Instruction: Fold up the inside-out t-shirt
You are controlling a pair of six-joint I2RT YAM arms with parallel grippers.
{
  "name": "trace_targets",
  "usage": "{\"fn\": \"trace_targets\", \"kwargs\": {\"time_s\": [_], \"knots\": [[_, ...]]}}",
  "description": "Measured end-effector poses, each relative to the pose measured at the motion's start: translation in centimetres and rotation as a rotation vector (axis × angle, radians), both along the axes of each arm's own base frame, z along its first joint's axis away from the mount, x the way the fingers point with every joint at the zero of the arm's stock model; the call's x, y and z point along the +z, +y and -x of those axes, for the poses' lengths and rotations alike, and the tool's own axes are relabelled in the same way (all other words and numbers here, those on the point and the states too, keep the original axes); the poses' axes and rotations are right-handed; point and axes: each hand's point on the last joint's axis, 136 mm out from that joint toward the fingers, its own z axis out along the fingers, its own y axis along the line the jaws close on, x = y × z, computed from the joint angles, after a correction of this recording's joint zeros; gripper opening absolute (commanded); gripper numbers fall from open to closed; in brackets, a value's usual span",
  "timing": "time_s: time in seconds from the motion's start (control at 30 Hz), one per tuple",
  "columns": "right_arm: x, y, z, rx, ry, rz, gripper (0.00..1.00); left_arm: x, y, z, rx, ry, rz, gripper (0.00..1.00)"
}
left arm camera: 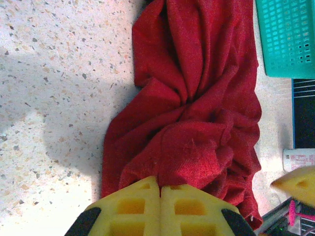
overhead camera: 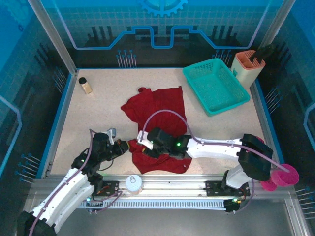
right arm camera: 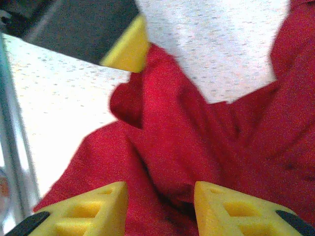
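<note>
The inside-out t-shirt (overhead camera: 158, 118) is a dark red crumpled heap in the middle of the table, bunched into long folds (left arm camera: 197, 98). My left gripper (overhead camera: 129, 146) is at the shirt's near-left edge, its yellow fingers pressed together with a fold of cloth pinched at their tips (left arm camera: 160, 183). Just right of it, my right gripper (overhead camera: 143, 141) hovers low over the same bunched part of the shirt. In the right wrist view its jaws (right arm camera: 160, 201) stand open with red cloth lying beneath and between them. A yellow fingertip (right arm camera: 127, 49) of the left gripper shows beyond.
A teal mesh basket (overhead camera: 215, 84) sits at the back right, with a beige holder (overhead camera: 247, 66) behind it. A small bottle (overhead camera: 85, 85) stands at the back left. A white round lid (overhead camera: 133, 183) rests on the front rail, and a pink object (overhead camera: 280, 178) hangs by the right arm's base.
</note>
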Motion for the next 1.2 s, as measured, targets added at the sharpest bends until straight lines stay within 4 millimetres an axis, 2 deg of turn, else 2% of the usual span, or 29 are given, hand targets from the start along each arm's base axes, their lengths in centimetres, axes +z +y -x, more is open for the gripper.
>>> {"fn": "trace_targets", "kwargs": {"time_s": [0.07,0.2,0.23,0.27,0.3,0.5,0.7,0.83,0.97,1.13,1.2], "knots": [[-0.7,0.8,0.2,-0.014,0.034,0.002,0.43,0.0,0.0,0.0,0.002,0.003,0.003,0.00],[-2.1,2.1,-1.0,-0.127,0.079,-0.003,0.56,0.0,-0.1,0.1,0.005,0.011,0.014,0.00],[-2.3,2.4,-1.3,-0.156,0.080,-0.005,0.63,0.0,-0.1,0.1,0.006,0.012,0.016,0.00],[-2.4,2.7,-1.6,-0.188,0.078,-0.009,0.77,0.0,-0.1,0.1,0.007,0.014,0.019,0.00],[-2.4,3.0,-1.9,-0.217,0.067,-0.014,0.99,0.1,-0.1,0.1,0.007,0.014,0.023,0.00],[-1.2,5.4,-2.5,-0.365,-0.069,-0.037,1.00,0.9,-0.1,0.0,0.021,-0.011,0.047,0.00],[-2.6,3.1,-4.7,-0.570,-0.131,0.038,1.00,2.1,0.0,-0.1,0.032,-0.060,0.071,0.00],[-2.8,2.1,-5.6,-0.616,-0.096,0.026,1.00,2.8,0.1,-0.1,0.038,-0.084,0.089,0.00],[-2.4,2.0,-4.5,-0.528,0.036,-0.045,1.00,2.8,0.1,0.0,0.043,-0.077,0.096,0.00],[1.4,3.4,-2.3,-0.420,0.164,-0.210,1.00,2.8,0.0,0.0,0.043,-0.076,0.100,0.00],[1.3,3.4,-2.4,-0.433,0.198,-0.223,1.00,2.9,0.1,-0.1,0.046,-0.081,0.100,0.00]]}}
